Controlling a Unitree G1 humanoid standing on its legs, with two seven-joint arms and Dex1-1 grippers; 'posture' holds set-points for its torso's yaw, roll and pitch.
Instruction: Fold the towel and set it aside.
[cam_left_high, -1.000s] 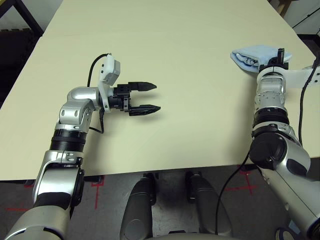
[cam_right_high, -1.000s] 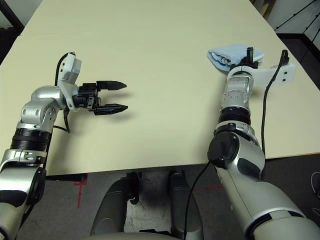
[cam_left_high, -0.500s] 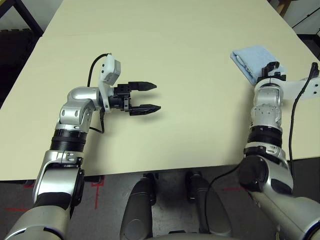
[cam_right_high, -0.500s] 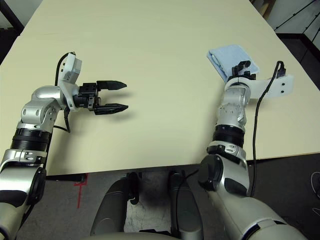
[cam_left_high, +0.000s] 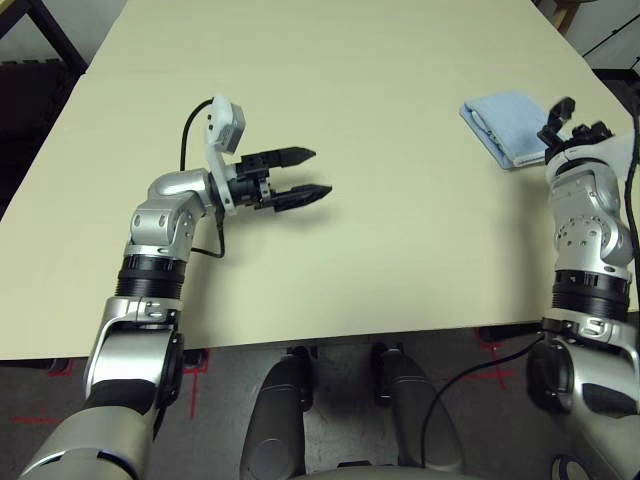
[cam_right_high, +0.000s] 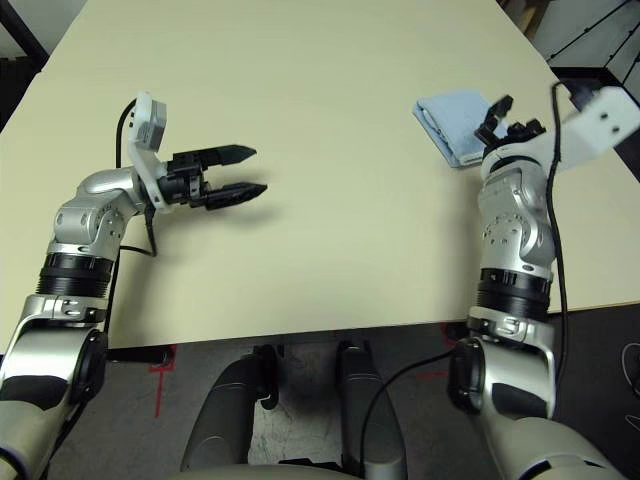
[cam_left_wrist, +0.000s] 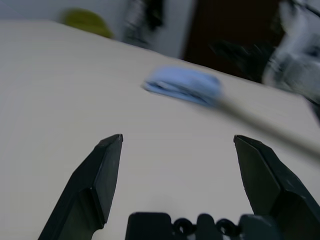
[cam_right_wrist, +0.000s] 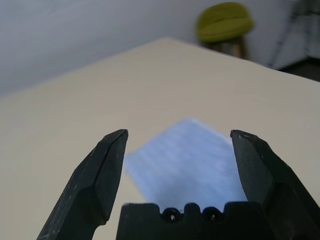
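Across the pale beige table (cam_left_high: 380, 260) our folded light-blue terry towel (cam_left_high: 505, 122) is lying at the far right edge; both claws, left gripper (cam_left_high: 305, 172) and right gripper (cam_right_wrist: 175, 150), are gaping empty, so we are probably finishing, arms only needing to retreat

The towel (cam_left_high: 508, 125), a light-blue terry cloth folded into a compact rectangle with its layered edges showing along one long side, lies flat on the cream table (cam_left_high: 380, 90) near the far right edge.
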